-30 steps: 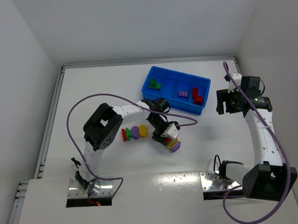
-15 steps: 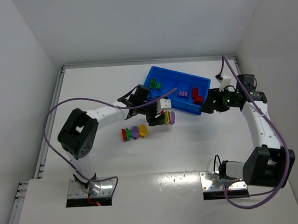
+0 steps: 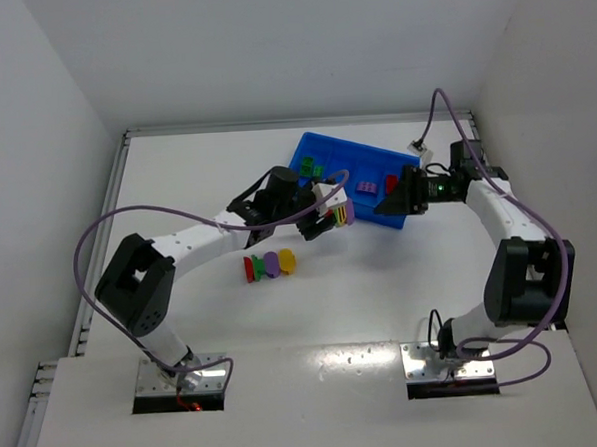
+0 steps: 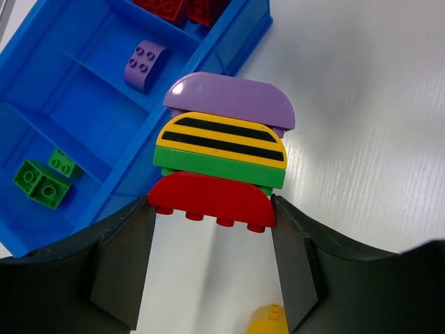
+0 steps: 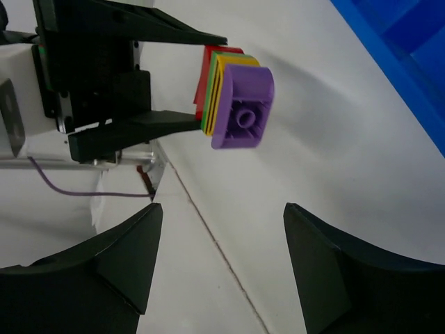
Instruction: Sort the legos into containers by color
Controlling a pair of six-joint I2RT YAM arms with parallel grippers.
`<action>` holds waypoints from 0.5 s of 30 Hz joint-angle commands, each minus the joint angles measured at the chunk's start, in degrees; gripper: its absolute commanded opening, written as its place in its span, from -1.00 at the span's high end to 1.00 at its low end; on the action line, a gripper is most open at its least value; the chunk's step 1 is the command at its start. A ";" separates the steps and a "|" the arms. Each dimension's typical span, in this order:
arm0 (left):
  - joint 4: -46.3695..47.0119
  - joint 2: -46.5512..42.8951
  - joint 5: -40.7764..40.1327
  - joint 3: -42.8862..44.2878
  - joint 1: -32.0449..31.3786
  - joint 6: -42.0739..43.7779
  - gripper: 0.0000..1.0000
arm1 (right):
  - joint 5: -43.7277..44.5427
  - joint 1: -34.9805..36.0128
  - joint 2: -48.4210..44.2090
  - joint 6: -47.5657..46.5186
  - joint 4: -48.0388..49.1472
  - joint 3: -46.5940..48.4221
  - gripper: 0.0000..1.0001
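Top external: left gripper (image 3: 328, 218), outstretched, pinches lego stack (image 3: 342, 213); right gripper (image 3: 386, 205) wide, facing it.

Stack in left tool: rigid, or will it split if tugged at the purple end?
Likely to split, though stack layers sit flush. Left tool seems to pinch only the red brick, so a tug probably splits a joint. Looks light.
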 commanded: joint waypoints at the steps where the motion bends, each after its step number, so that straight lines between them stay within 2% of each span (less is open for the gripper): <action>1: 3.64 -3.94 -0.25 -0.11 -1.08 -0.62 0.55 | -5.02 2.23 1.86 0.01 3.26 5.37 -0.42; 15: 3.64 -5.62 1.33 1.74 -1.61 -0.62 0.55 | -2.92 6.45 6.00 -1.13 3.26 9.16 -0.42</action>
